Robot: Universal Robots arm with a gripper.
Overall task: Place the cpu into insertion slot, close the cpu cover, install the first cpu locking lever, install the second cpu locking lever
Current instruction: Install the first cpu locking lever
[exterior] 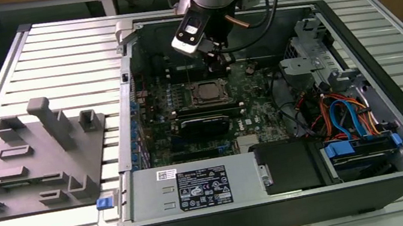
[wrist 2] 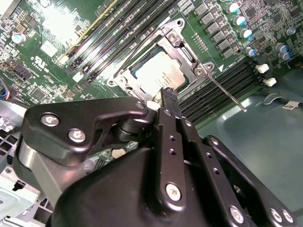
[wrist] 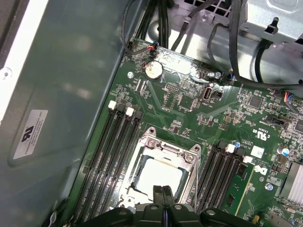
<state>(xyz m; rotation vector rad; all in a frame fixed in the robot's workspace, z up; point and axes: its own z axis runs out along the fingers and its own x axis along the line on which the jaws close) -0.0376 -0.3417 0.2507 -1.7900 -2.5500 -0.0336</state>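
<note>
The cpu (wrist 2: 158, 73) lies flat in its socket on the green motherboard, its silver-grey top showing through the cut-out of the cpu cover (wrist 2: 182, 52). The cover (wrist: 156, 144) lies down flat around the chip (wrist: 158, 175). A thin metal locking lever (wrist 2: 227, 93) runs from one socket corner out over the memory slots. My gripper (wrist: 163, 193) hangs just above the edge of the socket, fingers pressed together with nothing between them. In the exterior view the gripper (exterior: 213, 56) sits inside the open computer case, above the back of the socket (exterior: 209, 92).
Memory slots (wrist: 106, 156) flank the socket on both sides. A black block (exterior: 203, 126) sits in front of the socket, with a power supply (exterior: 197, 186) nearer the case front. Cable bundles (exterior: 340, 115) fill the exterior view's right. A grey fixture plate (exterior: 38, 157) stands outside the case.
</note>
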